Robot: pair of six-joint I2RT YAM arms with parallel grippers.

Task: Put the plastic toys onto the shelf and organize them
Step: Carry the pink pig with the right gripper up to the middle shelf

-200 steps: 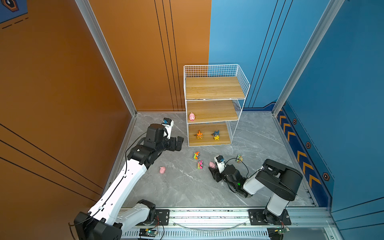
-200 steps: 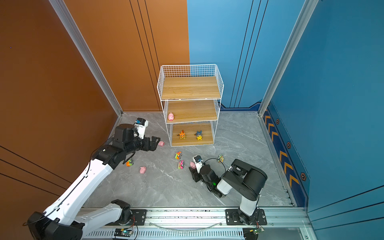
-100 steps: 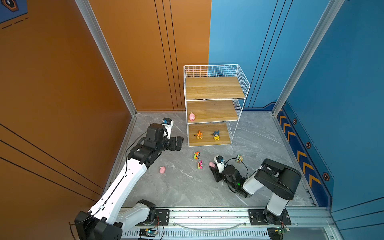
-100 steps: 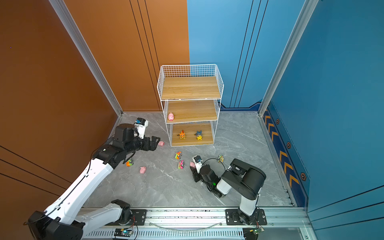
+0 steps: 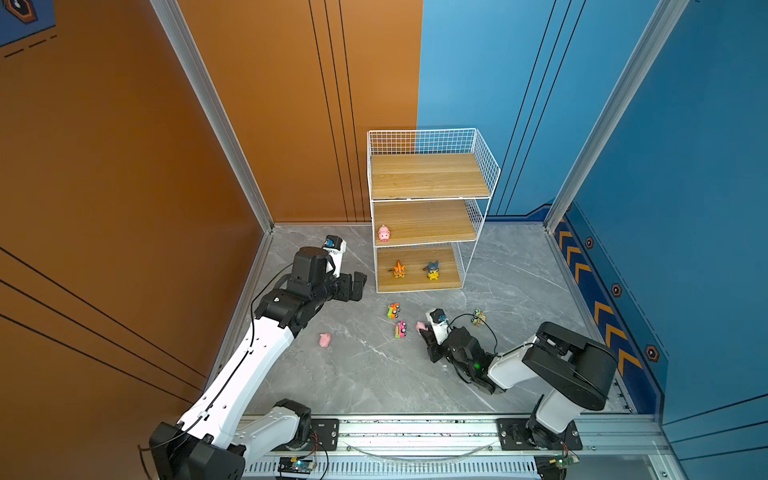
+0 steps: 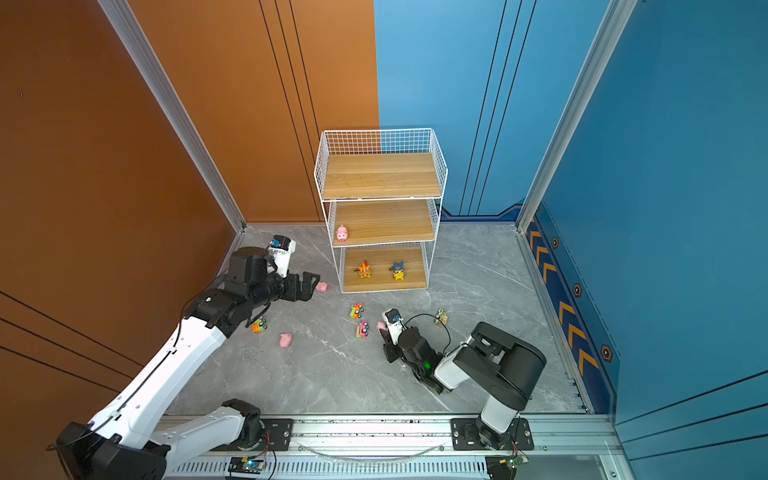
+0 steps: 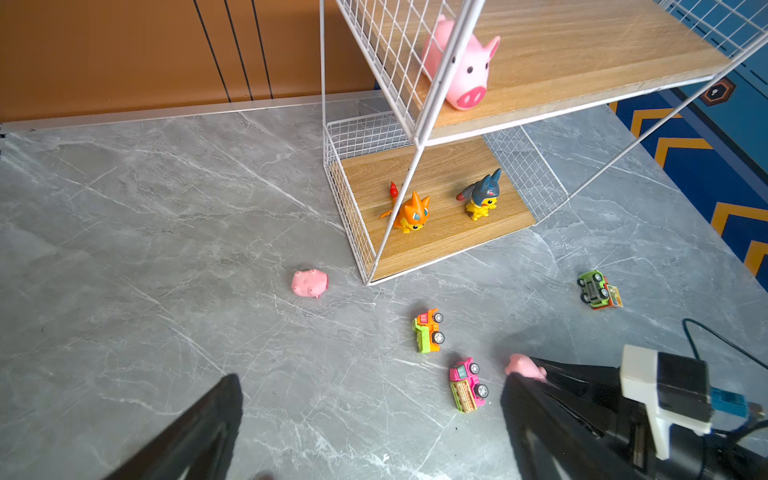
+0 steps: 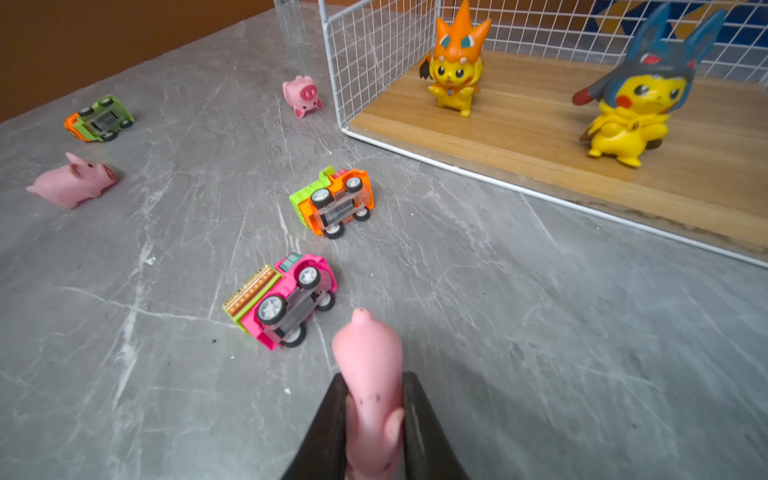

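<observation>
Right gripper: jaws drawn narrow onto the held pig, one pad on each flank. This pig is low over the grey floor in front of the shelf, just beside the pink car, which lies on its side. Whether the pig is clear of the floor cannot be told.

Left gripper: jaws wide, nothing between them. It hovers beside the shelf's lower left corner, near a loose pig on the floor.

Handling, judged:
- The held pig's body is pinched visibly thin between the pads, so it is probably soft, rubbery and very light.
- It will likely spring back on release and may rock or roll on a board.
- With smooth skin and a rounded form, a harder squeeze could pop it forward out of the pads.
- The best hold is across the mid-body, as now, not on the snout, ears or legs. It does not look fragile.
- The orange-and-green car, also on its side, looks like hard, boxy plastic. Take it across the flat flanks, clear of the wheels; it may roll once set down.

Shelf status: one placed pig stands at the left front of the middle board. The bottom board carries the orange flame-topped figure and the blue-and-yellow figure. A further floor pig lies well apart from the shelf.
</observation>
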